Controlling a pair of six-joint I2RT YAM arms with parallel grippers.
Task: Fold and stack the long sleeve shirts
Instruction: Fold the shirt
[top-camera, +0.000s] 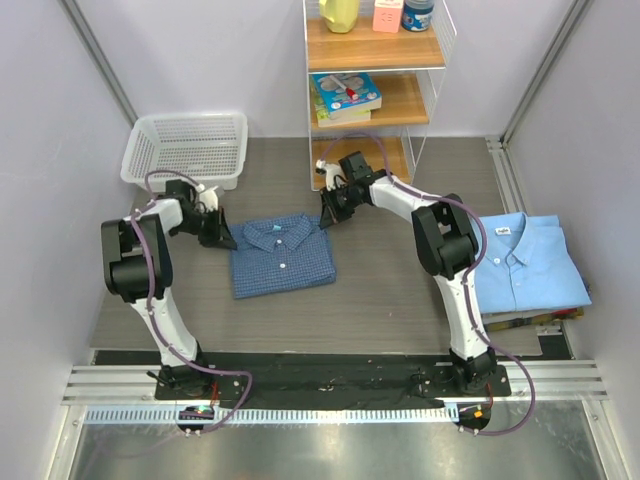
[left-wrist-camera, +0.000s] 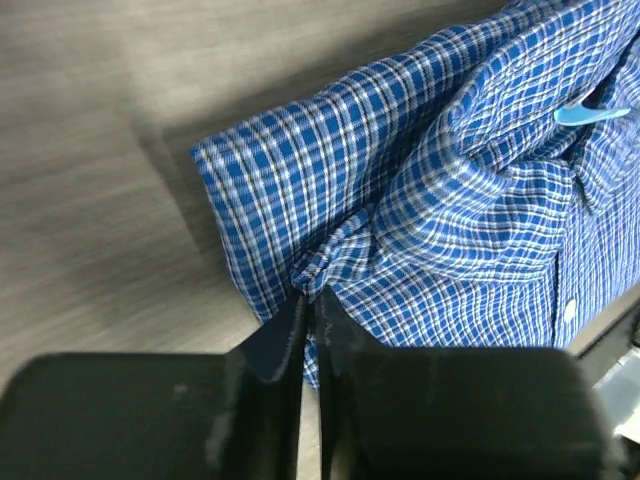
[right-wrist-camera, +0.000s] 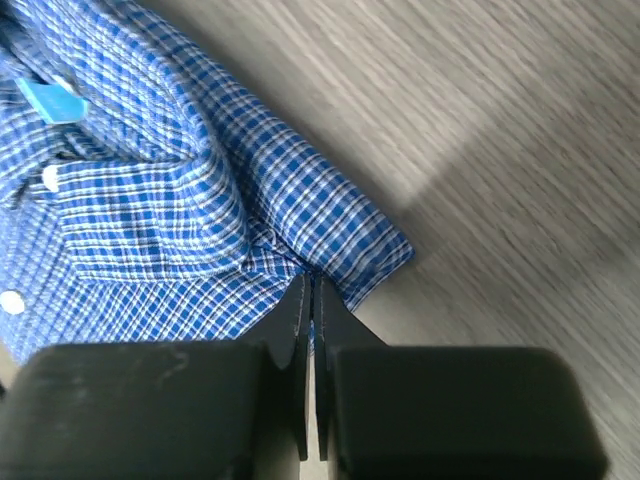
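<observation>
The dark blue checked shirt (top-camera: 283, 256) lies folded on the table centre, collar toward the back. My left gripper (top-camera: 222, 238) is shut on its back left corner; the left wrist view shows the checked cloth (left-wrist-camera: 420, 200) pinched at the fingertips (left-wrist-camera: 310, 296). My right gripper (top-camera: 328, 222) is shut on its back right corner; the right wrist view shows the cloth (right-wrist-camera: 180, 200) pinched at the fingertips (right-wrist-camera: 310, 278). The plain light blue shirt (top-camera: 525, 262) with a white neck label lies folded at the right.
A white mesh basket (top-camera: 188, 148) stands at the back left. A wooden shelf unit (top-camera: 375, 80) with books and bottles stands at the back centre. The light blue shirt rests on something flat at the table's right edge.
</observation>
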